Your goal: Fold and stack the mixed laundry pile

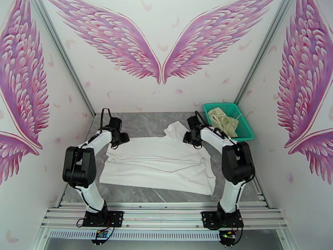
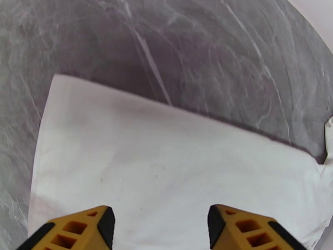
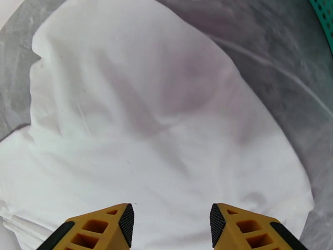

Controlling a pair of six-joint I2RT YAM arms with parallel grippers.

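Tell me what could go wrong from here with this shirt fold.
The white shirt lies in uneven layers, rumpled under the open right gripper; another fold may press those wrinkles in.
A flap sticks out past its far edge, so the fold could come out lopsided.
The open left gripper hangs near the far left corner; a pinch there might catch only the top layer.

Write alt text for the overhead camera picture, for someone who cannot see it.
A large white shirt lies partly folded on a grey marble table between two robot arms, the left gripper and right gripper poised at its far edge. At the far right, a teal mesh basket holds a cream garment.
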